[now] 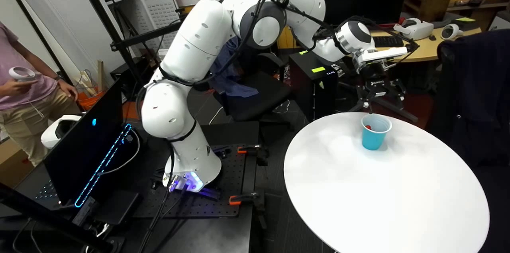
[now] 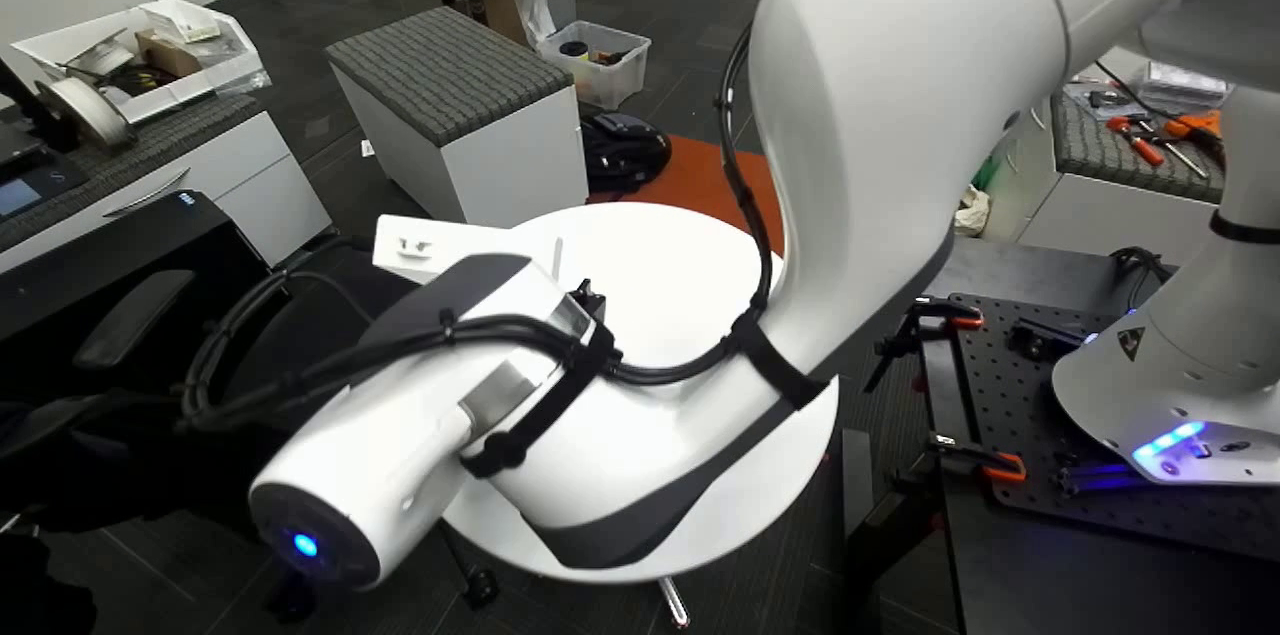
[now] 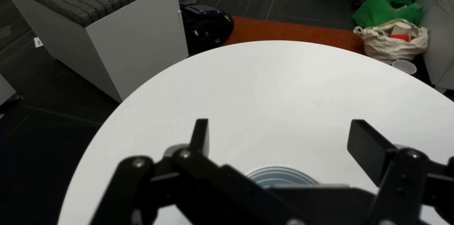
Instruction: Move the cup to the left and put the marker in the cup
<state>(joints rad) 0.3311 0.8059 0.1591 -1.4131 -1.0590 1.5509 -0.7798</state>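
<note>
The light-blue cup (image 1: 373, 138) stands upright close to the rim of the round white table. Inside it shows the red end of the marker (image 1: 368, 127); the rest of the marker is hidden by the cup wall. Above the cup is my gripper (image 1: 383, 101), its jaws wide apart and holding nothing. In the wrist view, bare tabletop shows between the two fingertips of the gripper (image 3: 278, 136), and the cup's ringed interior (image 3: 280, 177) peeks out, partly covered by the gripper body. In an exterior view the arm (image 2: 620, 455) blocks sight of the cup and marker.
The round white table (image 1: 382, 197) stands beside the black robot bench (image 1: 223, 209). A dark chair (image 1: 470, 97) is close to the table's rim near the cup. A grey-topped cabinet (image 3: 134, 40) and a black backpack (image 3: 205, 28) lie beyond the table.
</note>
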